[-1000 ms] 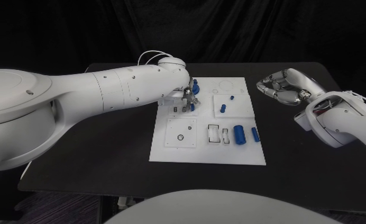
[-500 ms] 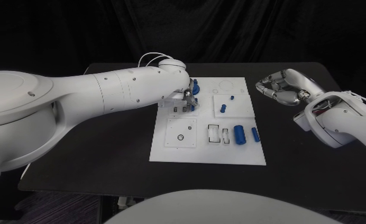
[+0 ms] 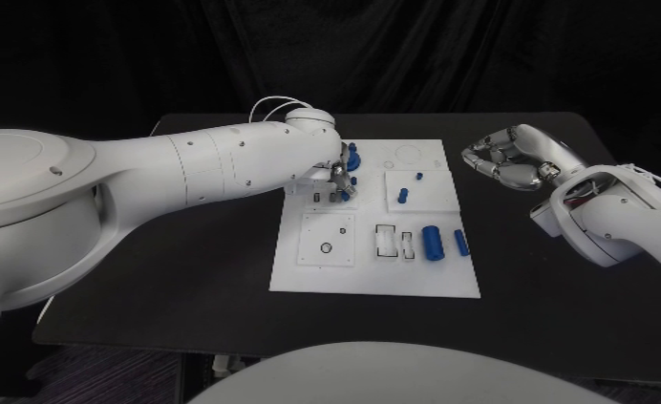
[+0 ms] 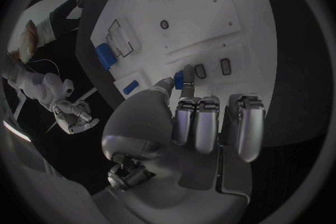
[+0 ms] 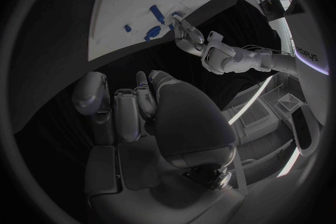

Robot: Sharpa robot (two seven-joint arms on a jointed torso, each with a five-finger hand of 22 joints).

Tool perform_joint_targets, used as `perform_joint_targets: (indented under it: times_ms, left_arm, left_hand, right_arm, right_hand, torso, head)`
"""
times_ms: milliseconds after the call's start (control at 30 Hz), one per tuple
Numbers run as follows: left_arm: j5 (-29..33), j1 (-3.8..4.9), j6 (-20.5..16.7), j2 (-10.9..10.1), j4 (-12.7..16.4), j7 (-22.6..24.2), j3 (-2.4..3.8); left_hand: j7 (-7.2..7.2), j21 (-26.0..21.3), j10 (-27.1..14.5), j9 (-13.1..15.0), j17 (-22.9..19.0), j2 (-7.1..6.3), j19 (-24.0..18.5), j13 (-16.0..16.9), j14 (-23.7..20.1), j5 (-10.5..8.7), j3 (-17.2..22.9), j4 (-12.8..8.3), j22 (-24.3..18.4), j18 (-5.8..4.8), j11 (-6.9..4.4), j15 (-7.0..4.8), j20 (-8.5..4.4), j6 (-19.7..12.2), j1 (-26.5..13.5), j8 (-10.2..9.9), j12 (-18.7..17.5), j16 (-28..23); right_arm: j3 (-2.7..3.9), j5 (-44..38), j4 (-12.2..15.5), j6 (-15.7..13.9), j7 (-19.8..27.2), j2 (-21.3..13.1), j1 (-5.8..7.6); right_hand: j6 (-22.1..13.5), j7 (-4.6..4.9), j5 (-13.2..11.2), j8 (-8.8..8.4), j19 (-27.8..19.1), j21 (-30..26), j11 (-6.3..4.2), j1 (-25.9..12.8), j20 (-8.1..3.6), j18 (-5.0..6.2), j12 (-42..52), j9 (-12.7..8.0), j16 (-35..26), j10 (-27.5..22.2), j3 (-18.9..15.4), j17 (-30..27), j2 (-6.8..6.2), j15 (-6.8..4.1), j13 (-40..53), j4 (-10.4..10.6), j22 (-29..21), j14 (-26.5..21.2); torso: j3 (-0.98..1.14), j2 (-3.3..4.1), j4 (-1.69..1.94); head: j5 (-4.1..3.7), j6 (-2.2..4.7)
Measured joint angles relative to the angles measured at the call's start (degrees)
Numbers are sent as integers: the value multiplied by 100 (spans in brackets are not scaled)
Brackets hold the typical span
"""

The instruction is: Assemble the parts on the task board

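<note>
Lettering shows in the right wrist view alone; on the robot's white body at the right edge a dark word runs lengthwise along the casing (it looks like a maker's mark, but the fisheye bends it and it is too small to read for certain); the task board (image 3: 374, 261) carries only outlines and recesses, with no legible print; the blue parts (image 3: 431, 242) bear no marks that can be made out; the two hands likewise show no readable label or number.
</note>
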Motion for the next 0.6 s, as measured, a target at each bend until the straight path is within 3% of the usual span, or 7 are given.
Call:
perform_joint_targets:
  times_ms: [233, 367, 567, 600]
  left_arm:
    - [0, -4, -12, -20, 0, 8, 0]
    - [0, -6, -25, -28, 11, 17, 0]
    - [0, -7, -69, -60, 45, 26, -1]
    - [1, -7, -81, -73, 57, 27, -1]
  left_hand:
    - [1, -22, 0, 64, 0, -104, 0, 0, 1, 427, 366, -63, 0, 0, 0, -1, 0, 41, 4, -72, 0, 0]
    - [1, -22, 21, 105, 0, -228, -12, 0, 21, 621, 633, -141, 0, 0, -20, -21, -12, 82, -29, -94, 0, 0]
    - [-19, -22, 0, 172, 0, -344, -21, 0, 1, 718, 867, -122, -1, 1, -41, -42, -21, 126, -85, -106, 0, 0]
    - [-11, -22, 0, 184, 0, -371, -21, 0, 1, 720, 986, -194, -1, 1, -41, -42, -21, 134, -96, -118, 0, 0]
  right_arm:
    - [0, 0, -3, 11, -25, -1, -6]
    - [0, 0, -6, 19, -38, -1, -9]
    - [0, 0, -10, 31, -59, 1, -12]
    - [0, 0, -11, 33, -64, 0, -12]
  right_hand:
    - [0, 0, 0, 0, -41, -56, -20, 0, 0, 0, 0, -7, -23, -19, 32, 0, 0, 0, -26, 0, 0, 0]
    - [0, 0, 0, 0, -41, -56, -19, 0, 0, 0, -24, -11, -49, -59, 48, 0, 0, 20, -47, -16, 0, -20]
    - [0, 0, 0, -24, -41, -90, -20, 0, 0, 0, -46, -11, -76, -60, 48, 0, 0, 21, -65, -16, 1, -20]
    - [0, 0, 0, -23, -41, -90, -20, 0, 0, 1, -46, -11, -76, -60, 48, 0, 0, 20, -66, -16, 3, -21]
  torso:
    - [0, -3, -1]
    - [0, -3, -1]
    - [-1, -3, -1]
    - [-1, -3, -1]
  head:
    - [8, 0]
    - [11, 0]
    - [16, 0]
    - [16, 0]
